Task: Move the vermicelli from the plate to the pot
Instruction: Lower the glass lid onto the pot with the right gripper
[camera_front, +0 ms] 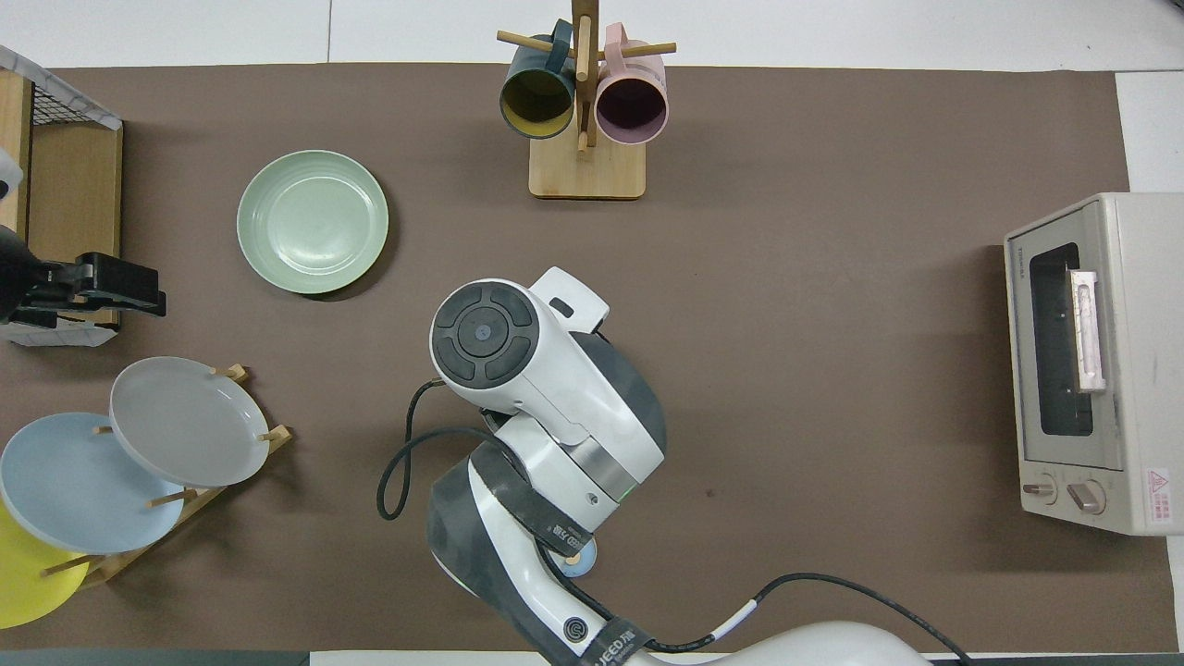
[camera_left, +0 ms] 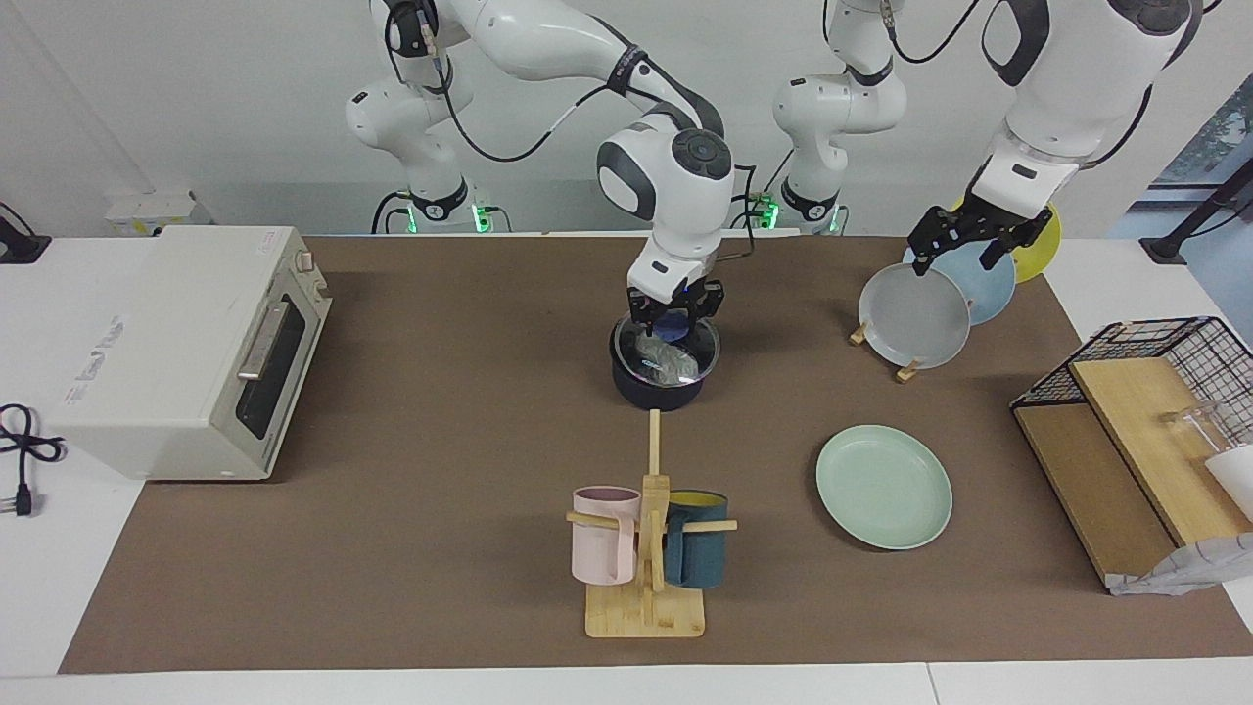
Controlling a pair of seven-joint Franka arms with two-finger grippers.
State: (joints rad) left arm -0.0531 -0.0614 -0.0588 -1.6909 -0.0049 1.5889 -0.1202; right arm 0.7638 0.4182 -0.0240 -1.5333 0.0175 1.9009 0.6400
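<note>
The pot stands mid-table, its blue handle pointing toward the robots. The vermicelli lies inside it as a pale translucent bundle. My right gripper hangs just over the pot's nearer rim, its fingers closed on something. In the overhead view the right arm hides the pot and the vermicelli. The mint-green plate lies bare, farther from the robots, toward the left arm's end. My left gripper waits, open and empty, over the plate rack.
A wooden rack holds a grey plate, a light blue plate and a yellow one. A mug tree with pink and teal mugs stands farther out than the pot. A toaster oven and a wire basket sit at the table's ends.
</note>
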